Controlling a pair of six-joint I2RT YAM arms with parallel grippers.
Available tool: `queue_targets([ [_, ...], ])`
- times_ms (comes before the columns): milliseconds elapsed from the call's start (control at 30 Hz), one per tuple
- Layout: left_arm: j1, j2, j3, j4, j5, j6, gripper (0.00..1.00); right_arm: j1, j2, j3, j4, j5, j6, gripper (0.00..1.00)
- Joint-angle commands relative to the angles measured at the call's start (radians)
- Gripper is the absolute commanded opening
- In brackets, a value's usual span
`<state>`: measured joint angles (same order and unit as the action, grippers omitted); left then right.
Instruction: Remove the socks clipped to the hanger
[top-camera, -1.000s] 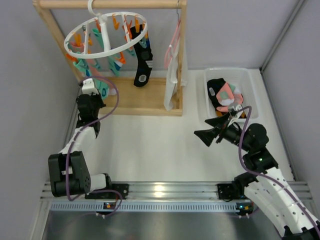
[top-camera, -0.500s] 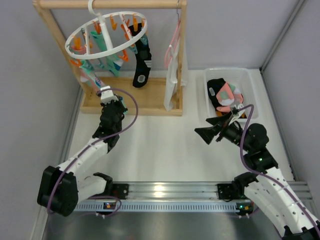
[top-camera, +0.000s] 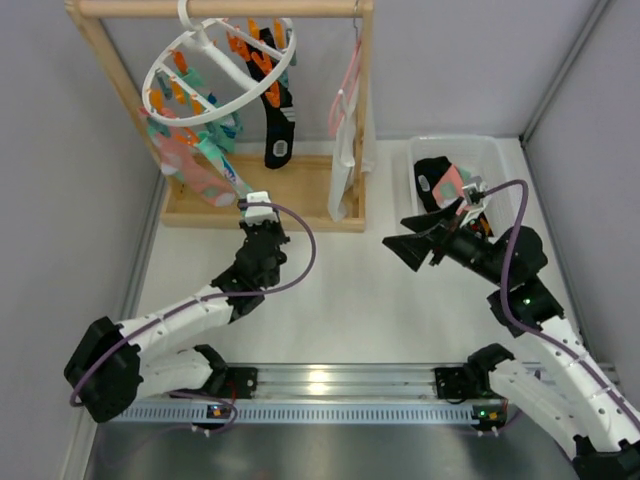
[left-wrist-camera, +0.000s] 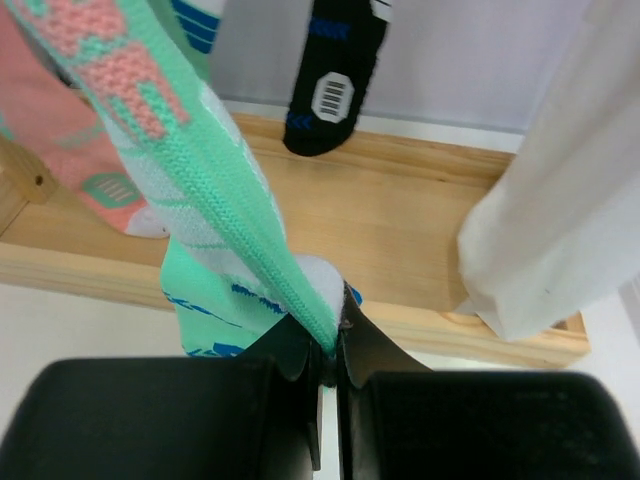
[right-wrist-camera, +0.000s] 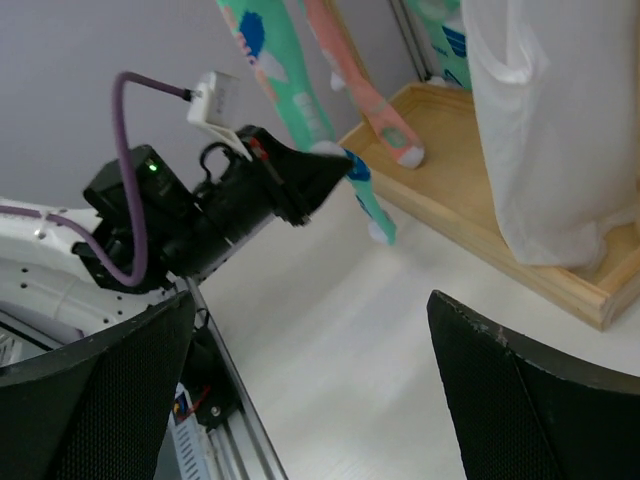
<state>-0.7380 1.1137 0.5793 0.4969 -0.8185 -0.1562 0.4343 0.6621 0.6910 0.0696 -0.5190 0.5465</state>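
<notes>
Left tool (top-camera: 257, 208), top view: clenched on mint sock (top-camera: 228, 170) tip, sock stretched toward hanger (top-camera: 240, 100) at 11 o'clock. Left wrist: sock pinched between jaws. Right wrist: right tool (right-wrist-camera: 311, 296) released, fingers (right-wrist-camera: 100, 390) wide apart, empty.

White link shells and black joint housings on the left arm (top-camera: 180, 318) and the right arm (top-camera: 560, 385) alike. Thin purple cable (top-camera: 313, 245) off each wrist, ending in a small white plug (right-wrist-camera: 213, 92). Matt black, wedge-shaped left gripper (left-wrist-camera: 330, 345); right gripper (right-wrist-camera: 310, 300) with finely dotted black fingers (right-wrist-camera: 90, 400). Shows a small green light (right-wrist-camera: 151, 166) on a black housing.
</notes>
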Motion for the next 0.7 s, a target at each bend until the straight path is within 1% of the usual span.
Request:
queue_targets([
  [0,-0.084,0.052,0.076,0.051,-0.070,0.069,0.00,0.082,0.037,0.165,-0.026,0.062,-0.040,0.93],
  [100,-0.144,0.098,0.117,0.051,-0.083,0.092,0.00,0.155,0.123,0.336,-0.122,0.127,-0.100,0.93],
  [167,-0.188,0.132,0.135,0.051,-0.096,0.115,0.00,0.202,0.194,0.398,-0.175,0.157,-0.141,0.93],
  [200,-0.202,0.144,0.160,0.049,-0.111,0.139,0.00,0.216,0.220,0.465,-0.191,0.192,-0.155,0.93],
  [267,-0.236,0.175,0.180,0.049,-0.117,0.174,0.00,0.268,0.307,0.537,-0.230,0.229,-0.198,0.93],
  [300,-0.245,0.184,0.195,0.049,-0.123,0.197,0.00,0.286,0.339,0.618,-0.273,0.275,-0.213,0.92],
  [333,-0.254,0.192,0.201,0.049,-0.129,0.210,0.00,0.309,0.409,0.660,-0.299,0.296,-0.232,0.92],
  [367,-0.270,0.199,0.206,0.049,-0.130,0.219,0.00,0.357,0.448,0.701,-0.321,0.321,-0.271,0.92],
  [400,-0.274,0.199,0.206,0.049,-0.128,0.233,0.00,0.382,0.487,0.791,-0.374,0.379,-0.295,0.92],
  [433,-0.284,0.196,0.205,0.049,-0.140,0.242,0.00,0.405,0.561,0.836,-0.396,0.405,-0.333,0.91],
  [467,-0.288,0.193,0.202,0.049,-0.143,0.247,0.00,0.444,0.595,0.879,-0.413,0.427,-0.351,0.91],
  [500,-0.288,0.189,0.195,0.049,-0.145,0.253,0.00,0.458,0.631,0.957,-0.431,0.463,-0.364,0.90],
  [533,-0.290,0.183,0.183,0.049,-0.145,0.256,0.00,0.471,0.695,0.996,-0.451,0.480,-0.375,0.90],
  [567,-0.293,0.172,0.176,0.049,-0.145,0.259,0.00,0.487,0.726,1.034,-0.462,0.499,-0.396,0.89],
  [600,-0.293,0.166,0.168,0.049,-0.146,0.264,0.00,0.495,0.758,1.112,-0.473,0.551,-0.410,0.88],
  [667,-0.293,0.147,0.145,0.049,-0.143,0.265,0.00,0.512,0.859,1.201,-0.514,0.589,-0.441,0.87],
])
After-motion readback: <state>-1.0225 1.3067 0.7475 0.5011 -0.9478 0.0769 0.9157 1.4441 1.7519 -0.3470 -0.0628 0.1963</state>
